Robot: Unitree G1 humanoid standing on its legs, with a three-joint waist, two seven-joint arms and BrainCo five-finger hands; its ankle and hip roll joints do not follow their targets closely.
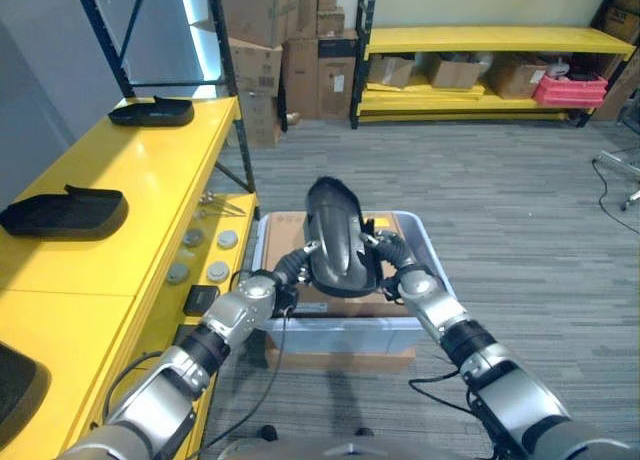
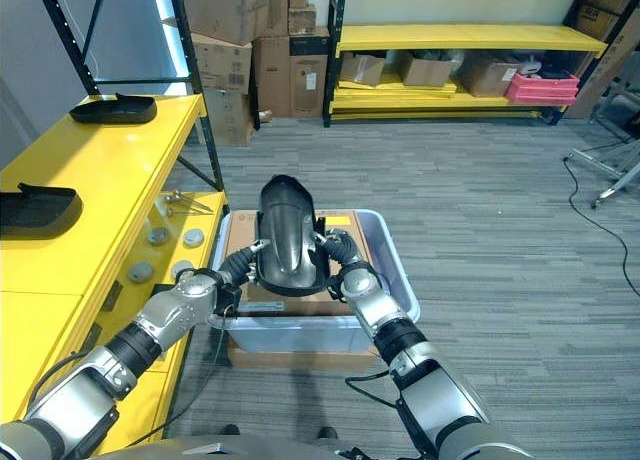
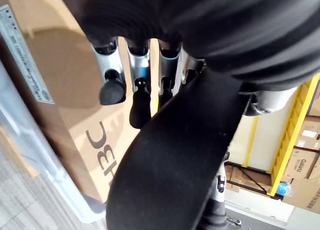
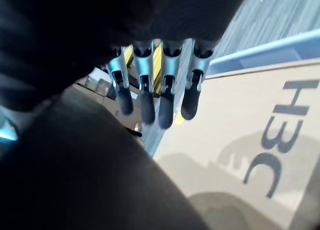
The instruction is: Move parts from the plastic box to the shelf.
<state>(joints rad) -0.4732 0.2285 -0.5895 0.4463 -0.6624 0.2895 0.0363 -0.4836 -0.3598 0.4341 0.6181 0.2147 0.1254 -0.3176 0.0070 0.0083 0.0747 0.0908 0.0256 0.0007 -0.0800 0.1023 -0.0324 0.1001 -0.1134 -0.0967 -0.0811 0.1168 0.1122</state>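
Clearing the box rim (image 1: 430,252): black part (image 1: 338,238)

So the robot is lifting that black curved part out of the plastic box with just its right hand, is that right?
Not quite: both hands are on it. In the left eye view the left hand and the right hand flank the black curved part, holding it over the plastic box.

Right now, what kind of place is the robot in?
Probably a warehouse or storeroom: long yellow metal shelves, stacked brown cardboard boxes and a clear plastic box on grey carpet.
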